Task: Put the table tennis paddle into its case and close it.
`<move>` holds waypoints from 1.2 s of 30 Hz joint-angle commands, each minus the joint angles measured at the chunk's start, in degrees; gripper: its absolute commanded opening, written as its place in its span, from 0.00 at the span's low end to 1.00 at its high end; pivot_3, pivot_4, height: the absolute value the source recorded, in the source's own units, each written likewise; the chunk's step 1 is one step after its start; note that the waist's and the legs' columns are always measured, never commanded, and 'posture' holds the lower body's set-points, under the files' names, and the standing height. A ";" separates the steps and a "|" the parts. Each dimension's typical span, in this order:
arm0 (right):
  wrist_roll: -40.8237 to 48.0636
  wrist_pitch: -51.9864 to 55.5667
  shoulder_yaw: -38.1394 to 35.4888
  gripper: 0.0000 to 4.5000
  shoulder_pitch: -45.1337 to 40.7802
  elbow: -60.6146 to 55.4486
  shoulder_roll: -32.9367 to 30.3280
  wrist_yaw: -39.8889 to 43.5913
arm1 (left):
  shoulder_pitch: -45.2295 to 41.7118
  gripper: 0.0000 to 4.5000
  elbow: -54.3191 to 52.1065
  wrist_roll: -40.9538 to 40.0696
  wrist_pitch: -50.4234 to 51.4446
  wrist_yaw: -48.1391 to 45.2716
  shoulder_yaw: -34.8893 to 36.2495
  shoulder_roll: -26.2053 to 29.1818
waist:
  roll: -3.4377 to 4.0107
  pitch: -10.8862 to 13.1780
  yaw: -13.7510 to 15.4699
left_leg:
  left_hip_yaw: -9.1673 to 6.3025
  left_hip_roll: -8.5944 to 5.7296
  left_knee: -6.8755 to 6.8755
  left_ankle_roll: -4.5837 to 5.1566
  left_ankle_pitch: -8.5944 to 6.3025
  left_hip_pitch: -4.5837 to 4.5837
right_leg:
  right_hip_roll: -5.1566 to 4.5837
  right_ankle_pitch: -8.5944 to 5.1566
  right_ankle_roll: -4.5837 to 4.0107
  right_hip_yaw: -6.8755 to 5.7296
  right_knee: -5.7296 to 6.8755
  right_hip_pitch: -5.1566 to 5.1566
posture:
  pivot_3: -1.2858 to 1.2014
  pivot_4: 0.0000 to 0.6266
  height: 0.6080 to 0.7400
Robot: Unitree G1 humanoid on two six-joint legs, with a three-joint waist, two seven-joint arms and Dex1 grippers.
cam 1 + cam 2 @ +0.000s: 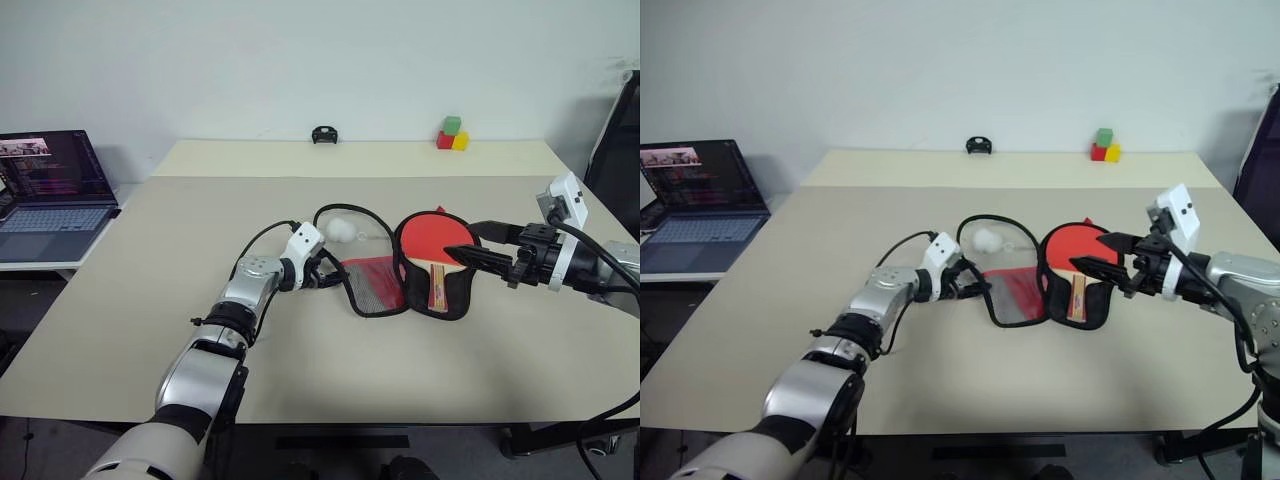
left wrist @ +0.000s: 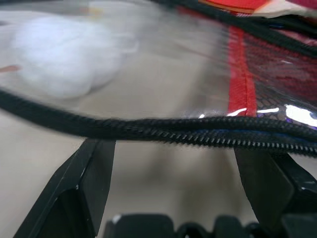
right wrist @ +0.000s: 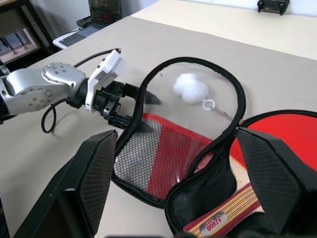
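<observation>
On the counter (image 1: 150,300), the left claw (image 3: 141,111) stands wide open, its fingers straddling the zipper rim of the case's (image 1: 375,285) open flap without closing on it. A white pom-pom (image 1: 342,230) lies just beyond. Further right, the paddle (image 1: 435,245) lies in the case's other half, and the right claw (image 1: 468,248) hovers above it, spread wide and empty.

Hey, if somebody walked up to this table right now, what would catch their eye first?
Mid-table, the red table tennis paddle lies in the black half of its unzipped case, whose red mesh flap is folded open to the left. The left gripper, jaws open, straddles that flap's zipper edge, while the right gripper hovers open over the paddle. A white pom-pom sits on the table just behind the flap.
</observation>
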 commanded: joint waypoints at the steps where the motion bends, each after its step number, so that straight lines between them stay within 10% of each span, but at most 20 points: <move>1: 2.34 0.16 -3.58 0.92 0.85 -2.91 -1.40 -1.16 | -5.15 0.89 0.51 -0.54 -2.37 -0.54 1.25 -2.86 | -0.04 0.02 0.18 | 0.00 -0.01 0.00 0.00 0.00 -0.01 | 0.00 0.00 0.00 -0.01 0.00 0.00 | 0.52 0.24 1.00; 21: 11.64 5.24 -14.44 0.92 10.10 -10.18 -2.31 -14.22 | -20.99 0.89 12.52 1.44 -7.54 7.31 3.70 -20.08 | -0.18 0.11 1.33 | 0.10 -0.02 -0.02 0.02 0.00 0.00 | 0.02 0.00 0.00 0.01 0.00 0.00 | 0.52 0.24 1.00; 36: -4.98 -3.81 3.40 0.84 5.62 7.99 3.46 -20.04 | -8.92 0.89 -4.91 -4.99 -8.47 -15.38 7.53 -5.41 | -0.15 0.09 0.31 | 0.12 -0.01 0.00 0.00 0.06 0.02 | 0.03 0.00 0.00 0.03 0.04 -0.03 | 0.52 0.24 1.00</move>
